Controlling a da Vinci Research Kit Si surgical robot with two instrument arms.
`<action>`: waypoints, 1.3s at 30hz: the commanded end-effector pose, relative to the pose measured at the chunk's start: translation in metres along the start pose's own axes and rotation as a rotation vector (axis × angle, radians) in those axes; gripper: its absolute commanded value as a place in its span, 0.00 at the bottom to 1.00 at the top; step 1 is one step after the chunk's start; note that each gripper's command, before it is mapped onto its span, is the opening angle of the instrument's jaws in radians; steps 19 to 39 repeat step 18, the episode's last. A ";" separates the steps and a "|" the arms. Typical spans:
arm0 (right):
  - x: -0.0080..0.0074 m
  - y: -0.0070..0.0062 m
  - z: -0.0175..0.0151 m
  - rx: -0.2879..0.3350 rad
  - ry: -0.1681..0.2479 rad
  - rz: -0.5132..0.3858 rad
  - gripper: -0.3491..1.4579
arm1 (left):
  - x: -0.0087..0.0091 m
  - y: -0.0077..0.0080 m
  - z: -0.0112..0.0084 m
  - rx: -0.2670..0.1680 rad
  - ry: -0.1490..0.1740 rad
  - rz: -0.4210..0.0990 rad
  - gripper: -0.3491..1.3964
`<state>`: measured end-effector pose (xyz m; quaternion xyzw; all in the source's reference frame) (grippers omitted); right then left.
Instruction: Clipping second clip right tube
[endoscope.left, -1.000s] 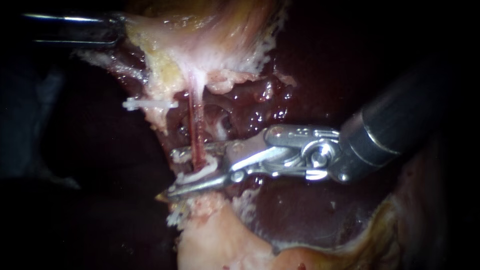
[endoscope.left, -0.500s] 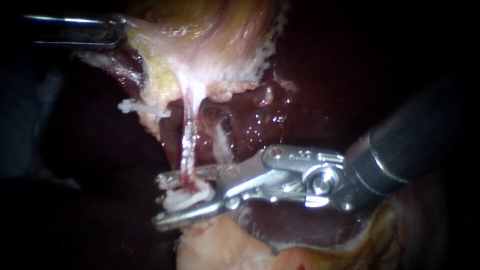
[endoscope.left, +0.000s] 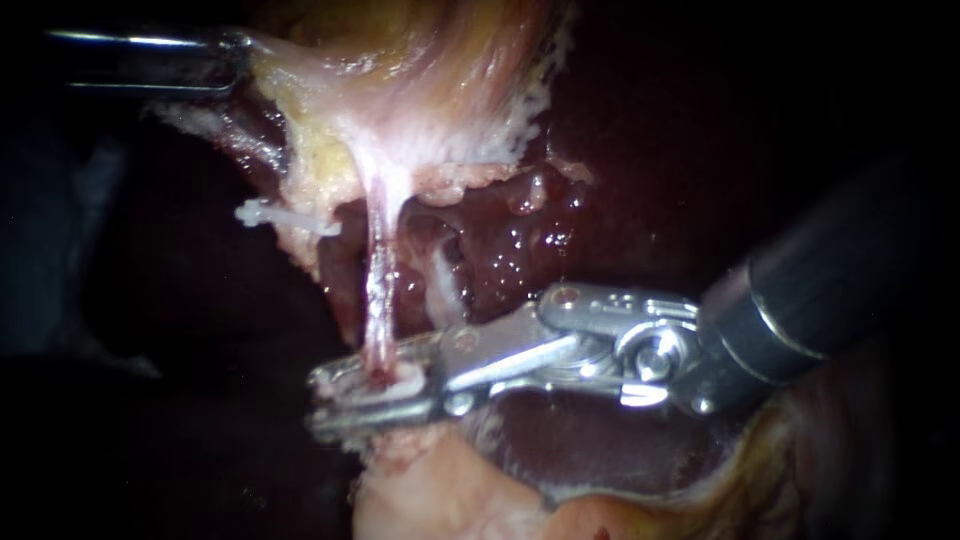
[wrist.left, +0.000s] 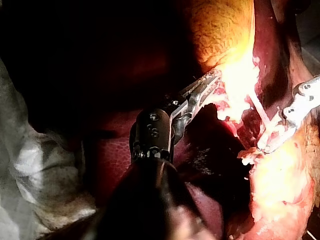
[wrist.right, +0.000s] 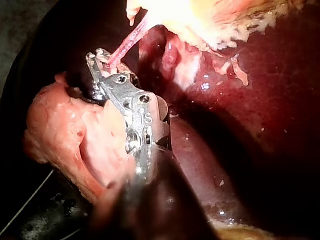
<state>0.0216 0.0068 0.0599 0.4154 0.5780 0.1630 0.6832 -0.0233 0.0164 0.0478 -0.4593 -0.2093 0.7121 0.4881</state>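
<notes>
A thin pink-red tube (endoscope.left: 380, 270) runs down from the pale gallbladder tissue (endoscope.left: 400, 90). My right instrument (endoscope.left: 372, 392) comes in from the right, its metal jaws drawn together on the tube's lower end with a white clip (endoscope.left: 395, 385) between them. The right wrist view shows the same jaws (wrist.right: 97, 62) at the tube (wrist.right: 127, 42). Another white clip (endoscope.left: 280, 215) sits on tissue left of the tube, higher up. My left instrument (endoscope.left: 228, 60) is at the upper left, jaws shut on the gallbladder's edge, as its wrist view (wrist.left: 207, 85) also shows.
Dark red liver (endoscope.left: 520, 230) lies behind the tube and under my right instrument's shaft (endoscope.left: 830, 290). A pale pink mass of tissue (endoscope.left: 430, 490) rises just below the jaws. In the left wrist view, grey cloth (wrist.left: 30, 165) lies beside the organ.
My right instrument's jaws slid down the tube and closed from wide apart to nearly together over the white clip. The tube is still stretched. The left instrument holds still.
</notes>
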 end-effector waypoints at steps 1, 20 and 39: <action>0.0000 0.0000 -0.0001 0.000 0.000 0.023 0.01 | 0.0000 0.0000 0.0000 0.000 0.000 0.000 0.00; -0.0015 0.0010 -0.0007 0.004 0.001 0.122 0.00 | 0.0001 -0.0001 0.0001 0.000 0.000 0.000 0.00; -0.0015 0.0010 -0.0007 0.004 0.001 0.122 0.00 | 0.0001 -0.0001 0.0001 0.000 0.000 0.000 0.00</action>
